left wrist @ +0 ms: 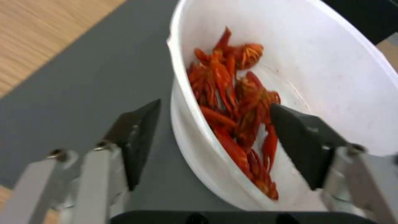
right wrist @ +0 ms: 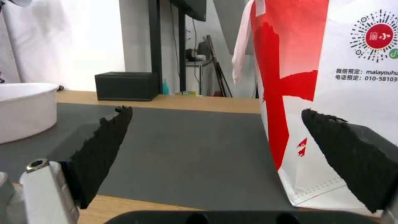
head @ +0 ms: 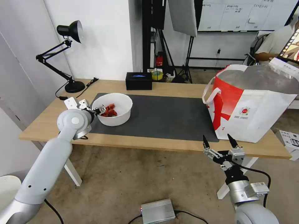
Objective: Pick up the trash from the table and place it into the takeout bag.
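Note:
The trash in view is a white bowl (head: 113, 107) holding red shells (head: 109, 111), standing on the left end of the dark grey mat (head: 168, 116). My left gripper (head: 99, 109) is open at the bowl's near-left rim. In the left wrist view the bowl's wall (left wrist: 186, 124) runs between the fingers, one finger (left wrist: 139, 137) outside and the other (left wrist: 300, 140) inside over the red shells (left wrist: 232, 102). The takeout bag (head: 249, 102) stands open on the table's right end. My right gripper (head: 219, 143) hangs open just off the table's front edge, below the takeout bag (right wrist: 331, 93).
A black desk lamp (head: 67, 53) stands at the table's back left, a black rectangular box (head: 139, 81) at the back middle. The light-wood table (head: 49, 118) has a white leg underneath. A silver box (head: 158, 211) lies on the floor.

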Available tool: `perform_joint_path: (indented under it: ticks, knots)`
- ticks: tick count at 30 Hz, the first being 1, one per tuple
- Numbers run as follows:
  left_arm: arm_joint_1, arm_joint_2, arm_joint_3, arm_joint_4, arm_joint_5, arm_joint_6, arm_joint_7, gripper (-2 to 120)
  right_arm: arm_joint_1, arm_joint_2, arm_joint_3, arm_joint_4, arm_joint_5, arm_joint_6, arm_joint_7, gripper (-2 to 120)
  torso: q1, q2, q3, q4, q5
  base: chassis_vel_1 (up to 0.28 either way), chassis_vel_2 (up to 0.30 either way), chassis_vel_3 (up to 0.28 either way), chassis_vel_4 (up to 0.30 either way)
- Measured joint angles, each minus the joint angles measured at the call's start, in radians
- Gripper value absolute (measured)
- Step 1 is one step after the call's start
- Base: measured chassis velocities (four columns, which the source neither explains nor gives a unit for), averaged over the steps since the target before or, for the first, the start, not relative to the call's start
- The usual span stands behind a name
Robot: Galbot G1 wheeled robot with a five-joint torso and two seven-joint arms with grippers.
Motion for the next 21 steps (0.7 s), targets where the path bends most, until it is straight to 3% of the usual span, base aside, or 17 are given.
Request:
perform_joint_path:
  ticks: [8, 13, 17, 21]
  knots:
    - [0.005, -0.003, 0.001, -0.004, 0.004, -0.003, 0.015, 35, 0.0, 0.0, 0.0, 0.0, 0.0, 0.0, 0.0, 100, 0.0, 0.0, 0.0, 0.0, 0.0, 0.0, 0.0, 0.0, 0.0]
    - [0.009, -0.001, 0.0, -0.007, 0.005, -0.003, 0.021, 23, 0.0, 0.0, 0.0, 0.0, 0.0, 0.0, 0.0, 100, 0.0, 0.0, 0.0, 0.0, 0.0, 0.0, 0.0, 0.0, 0.0]
    - [0.014, -0.004, 0.0, -0.005, 0.01, -0.004, 0.032, 3, 0.0, 0.0, 0.0, 0.0, 0.0, 0.0, 0.0, 100, 0.0, 0.0, 0.0, 0.0, 0.0, 0.0, 0.0, 0.0, 0.0]
    - [0.014, -0.008, 0.003, -0.004, 0.014, -0.007, 0.034, 0, 0.0, 0.0, 0.0, 0.0, 0.0, 0.0, 0.0, 100, 0.0, 0.0, 0.0, 0.0, 0.0001, 0.0, 0.0, 0.0, 0.0]
